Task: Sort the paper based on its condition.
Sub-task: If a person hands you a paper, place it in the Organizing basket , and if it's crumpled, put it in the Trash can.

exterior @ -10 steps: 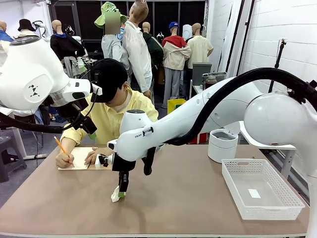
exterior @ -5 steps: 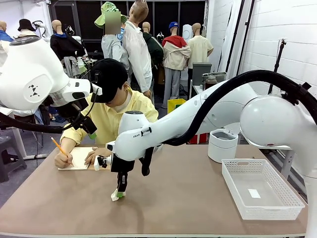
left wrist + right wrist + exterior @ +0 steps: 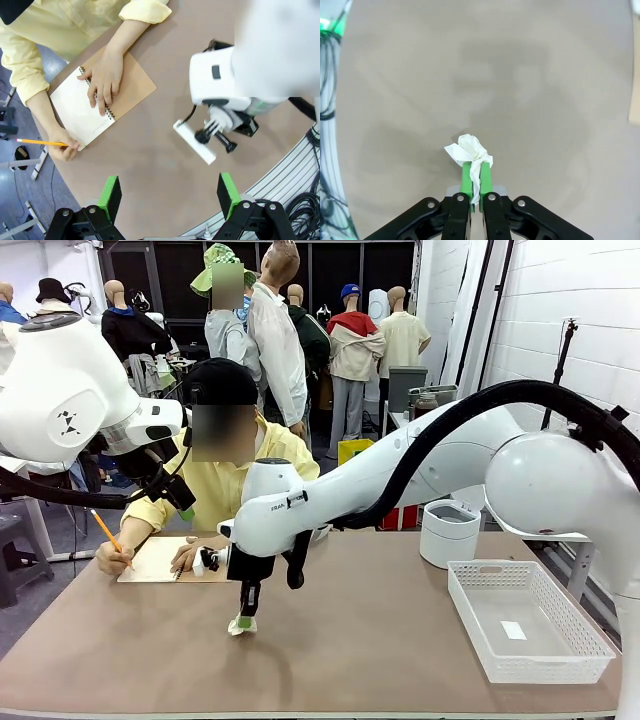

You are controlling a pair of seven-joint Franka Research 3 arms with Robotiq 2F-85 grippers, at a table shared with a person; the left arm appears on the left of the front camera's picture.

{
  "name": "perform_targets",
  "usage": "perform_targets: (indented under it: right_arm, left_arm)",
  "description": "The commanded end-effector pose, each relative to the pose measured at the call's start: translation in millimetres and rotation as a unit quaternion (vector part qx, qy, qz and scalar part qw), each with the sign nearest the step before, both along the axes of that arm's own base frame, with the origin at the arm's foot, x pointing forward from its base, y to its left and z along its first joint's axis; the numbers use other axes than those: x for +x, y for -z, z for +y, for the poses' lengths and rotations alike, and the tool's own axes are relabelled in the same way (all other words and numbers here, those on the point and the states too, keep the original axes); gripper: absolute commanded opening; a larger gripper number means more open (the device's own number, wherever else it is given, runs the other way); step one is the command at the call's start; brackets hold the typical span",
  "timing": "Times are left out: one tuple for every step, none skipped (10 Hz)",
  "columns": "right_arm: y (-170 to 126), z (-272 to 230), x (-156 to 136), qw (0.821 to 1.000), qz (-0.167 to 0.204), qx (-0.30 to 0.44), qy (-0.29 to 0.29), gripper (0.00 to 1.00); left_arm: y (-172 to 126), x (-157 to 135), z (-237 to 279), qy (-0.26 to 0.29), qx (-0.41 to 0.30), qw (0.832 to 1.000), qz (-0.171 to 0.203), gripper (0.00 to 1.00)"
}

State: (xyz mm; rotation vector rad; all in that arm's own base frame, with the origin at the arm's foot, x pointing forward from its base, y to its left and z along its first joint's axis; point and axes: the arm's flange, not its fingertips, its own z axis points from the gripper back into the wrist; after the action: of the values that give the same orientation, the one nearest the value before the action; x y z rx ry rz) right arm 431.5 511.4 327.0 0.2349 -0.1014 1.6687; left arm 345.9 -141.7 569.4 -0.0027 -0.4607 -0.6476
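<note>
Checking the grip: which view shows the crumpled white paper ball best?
The right wrist view: close up, the crumpled white paper ball is pinched in the shut right gripper. The front view shows it small, at that gripper's tip.

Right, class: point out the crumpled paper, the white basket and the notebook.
crumpled paper (image 3: pixel 469 149): right wrist view, lumpy top.
white basket (image 3: pixel 550 666): front view, near wall.
notebook (image 3: pixel 75 110): left wrist view, open page.

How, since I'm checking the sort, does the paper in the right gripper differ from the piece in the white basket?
The crumpled paper is a lumpy ball; the flat piece is a smooth rectangle. The crumpled paper is pinched in the shut right gripper; the flat piece lies loose in the basket. Both are white.
</note>
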Motion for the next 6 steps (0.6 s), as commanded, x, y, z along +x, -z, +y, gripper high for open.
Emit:
perform_targets:
  right_arm:
    - [-36.4,-60.4,-4.9,0.995,-0.021,-0.010,0.094,0.00]
    - [-55.4,-87.3,-3.6,0.990,-0.040,-0.021,0.131,0.00]
    - [-69.9,-106.0,-3.1,0.985,-0.051,-0.032,0.160,0.00]
    - [-90.8,-130.0,-0.5,0.976,-0.067,-0.062,0.197,0.00]
    - [-110.3,-155.8,6.5,0.966,-0.075,-0.083,0.233,0.00]
    - [-124.9,-173.9,10.9,0.956,-0.084,-0.096,0.262,0.00]
  left_arm:
    - [-0.6,0.3,1.2,0.000,-0.001,1.000,0.000,1.00]
    - [-0.6,0.3,1.2,0.000,-0.001,1.000,0.000,1.00]
    - [-0.6,0.3,1.2,0.000,-0.001,1.000,0.000,1.00]
    - [-0.6,0.3,1.2,0.000,-0.001,1.000,0.000,1.00]
    - [-0.6,0.3,1.2,0.000,-0.001,1.000,0.000,1.00]
    - [-0.6,0.3,1.2,0.000,-0.001,1.000,0.000,1.00]
